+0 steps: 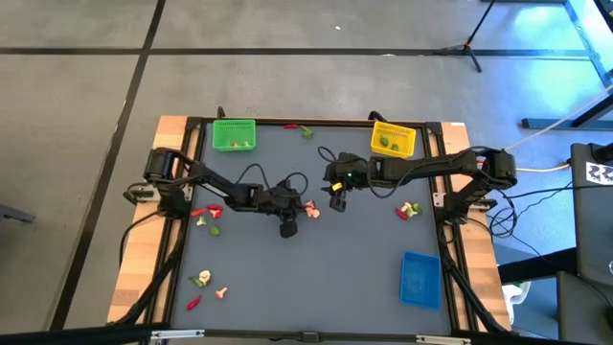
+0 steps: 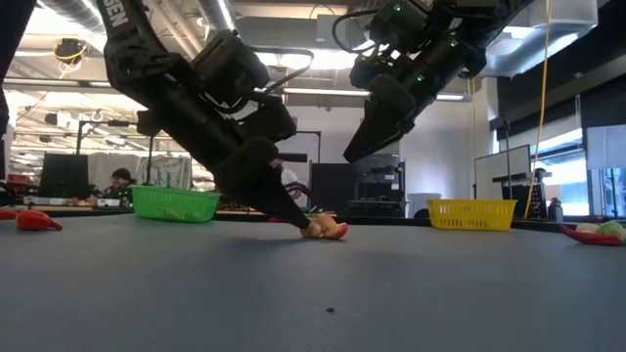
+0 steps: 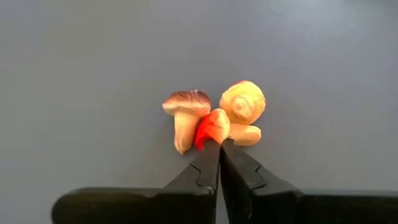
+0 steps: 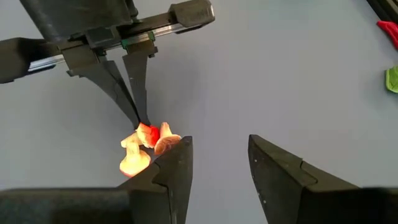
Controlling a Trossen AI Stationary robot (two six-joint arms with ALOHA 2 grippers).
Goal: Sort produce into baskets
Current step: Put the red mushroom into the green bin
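A small cluster of produce [image 1: 311, 209] lies mid-table: a brown-capped mushroom piece [image 3: 185, 115], a pale yellow mushroom piece [image 3: 242, 107] and a red piece [image 3: 208, 129] between them. My left gripper [image 3: 219, 144] is shut, with its tips at the red piece. It also shows in the right wrist view [image 4: 142, 122]. My right gripper [image 4: 221, 146] is open and empty, raised above the table just right of the cluster [image 2: 377, 137]. The green basket [image 1: 234, 134] and yellow basket [image 1: 393, 140] stand at the far edge. The blue basket [image 1: 420, 279] stands near right. My left gripper has the red piece's near end [image 3: 213, 138] against the very tips of its two fingers. The fingers slant down from the table's left. The red piece rests on the table, touching both mushroom pieces.
Loose produce lies at the left [image 1: 206, 218], near left [image 1: 206, 283], right [image 1: 409, 210] and far edge [image 1: 302, 129]. Both the green and yellow baskets hold pieces. The table's near middle is bare. People and desks show in the room beyond.
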